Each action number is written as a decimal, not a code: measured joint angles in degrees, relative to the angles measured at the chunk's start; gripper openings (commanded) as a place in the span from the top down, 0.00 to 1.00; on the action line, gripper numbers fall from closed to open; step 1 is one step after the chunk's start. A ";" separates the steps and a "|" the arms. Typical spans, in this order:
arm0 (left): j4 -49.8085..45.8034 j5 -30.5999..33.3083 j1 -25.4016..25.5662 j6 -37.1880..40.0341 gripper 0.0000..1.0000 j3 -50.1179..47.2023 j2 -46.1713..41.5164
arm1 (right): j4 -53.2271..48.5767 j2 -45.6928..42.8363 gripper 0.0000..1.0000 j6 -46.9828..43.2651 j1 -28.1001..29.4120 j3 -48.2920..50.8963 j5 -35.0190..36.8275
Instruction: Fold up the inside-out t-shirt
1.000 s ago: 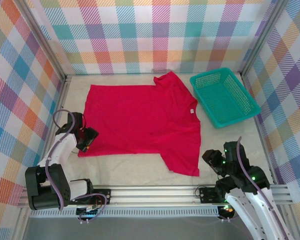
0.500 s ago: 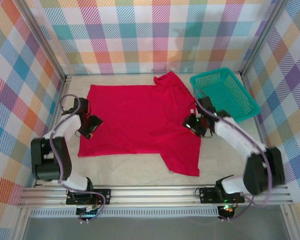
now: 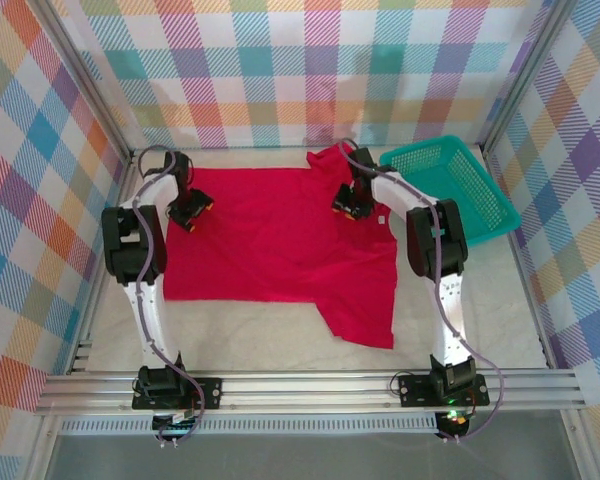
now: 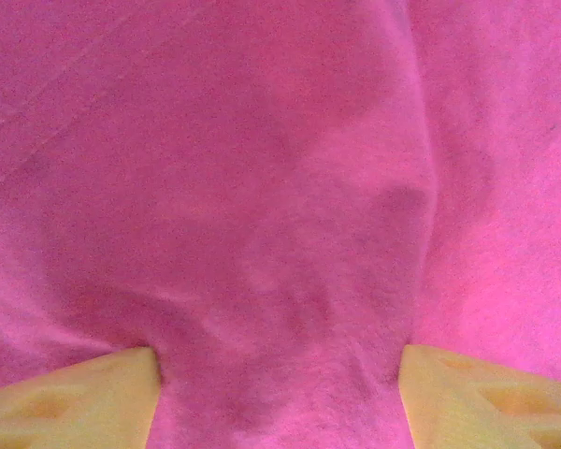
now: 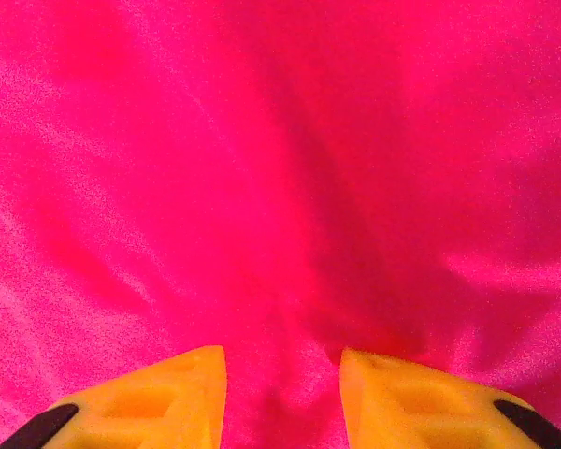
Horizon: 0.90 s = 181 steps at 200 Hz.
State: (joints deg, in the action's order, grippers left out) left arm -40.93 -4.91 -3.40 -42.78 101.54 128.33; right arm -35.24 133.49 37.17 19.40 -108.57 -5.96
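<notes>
Left gripper (image 4: 279, 360): jaws spread wide, released, tips pressed into the inside-out t-shirt (image 3: 270, 245) at its 10 o'clock corner. Right gripper (image 5: 282, 355): jaws narrower, straddling a crease at 1 o'clock; pinching or not, cannot tell. Shirt flat mid-table, teal mesh basket (image 3: 485, 215) at its 2 o'clock.

A robotics lab test cell rather than a home; the left arm (image 3: 146, 300) and right arm (image 3: 446, 300) stand bolted to an aluminium rail (image 3: 310, 385) at the near edge; metal frame posts (image 3: 85, 78) carry pastel checked cloth walls (image 3: 280, 70) round a beige table (image 3: 480, 320)
</notes>
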 measured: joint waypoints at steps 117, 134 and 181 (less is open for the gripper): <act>-9.14 5.27 -2.23 3.67 0.35 10.14 2.32 | -13.81 14.75 0.58 -3.10 -2.89 -28.59 -4.63; -9.20 5.42 -2.86 3.85 0.41 0.87 -6.99 | -10.36 3.28 0.57 -3.65 -0.76 -14.51 -4.50; -6.38 0.07 -11.45 4.24 0.42 -23.32 -26.34 | 3.50 -28.83 0.56 -3.32 7.04 22.36 -3.52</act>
State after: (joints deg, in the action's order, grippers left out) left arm -47.31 -4.84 -14.85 -38.54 78.22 102.00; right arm -31.75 104.66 33.85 26.44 -86.21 -9.47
